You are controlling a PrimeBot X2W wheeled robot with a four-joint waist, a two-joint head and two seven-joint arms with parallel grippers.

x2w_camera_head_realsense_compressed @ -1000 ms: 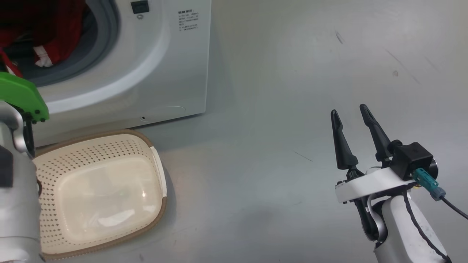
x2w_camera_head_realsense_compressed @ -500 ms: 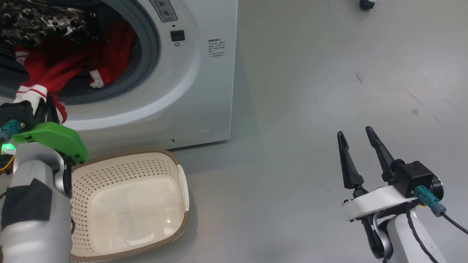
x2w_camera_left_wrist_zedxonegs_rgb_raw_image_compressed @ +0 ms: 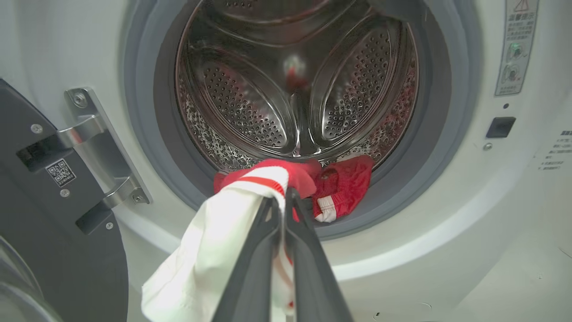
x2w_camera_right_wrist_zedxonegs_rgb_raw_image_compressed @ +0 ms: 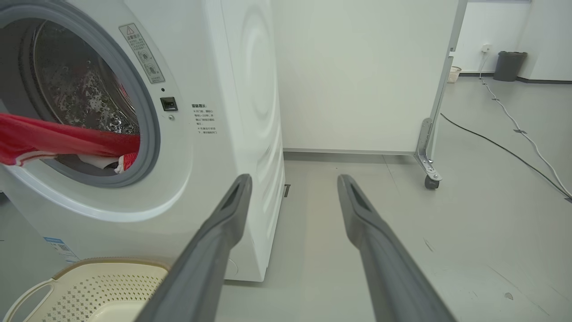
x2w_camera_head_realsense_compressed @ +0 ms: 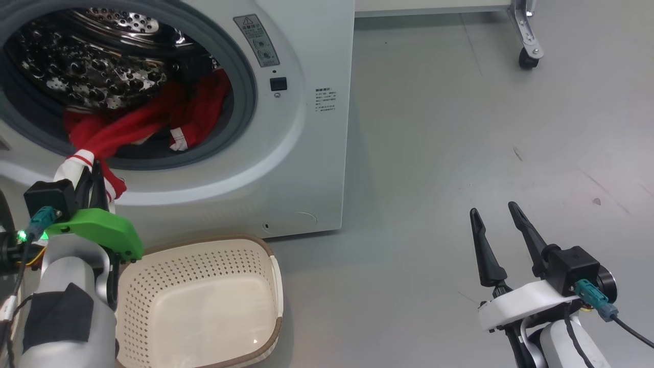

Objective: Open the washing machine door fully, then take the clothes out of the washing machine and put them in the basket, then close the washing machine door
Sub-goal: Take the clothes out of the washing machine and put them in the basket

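You have a smooth pale grey floor ahead of you, slightly glossy, with a few dark scuffs and thin scratches. At the far side stands a white partition panel on a metal leg that ends in a small black caster. Past its edge you can see a white wall with a dark skirting strip, a dark grey bin against it and a small pale latticed bin by the panel. A black cable and a lighter taped one cross the floor there. The light is soft and even
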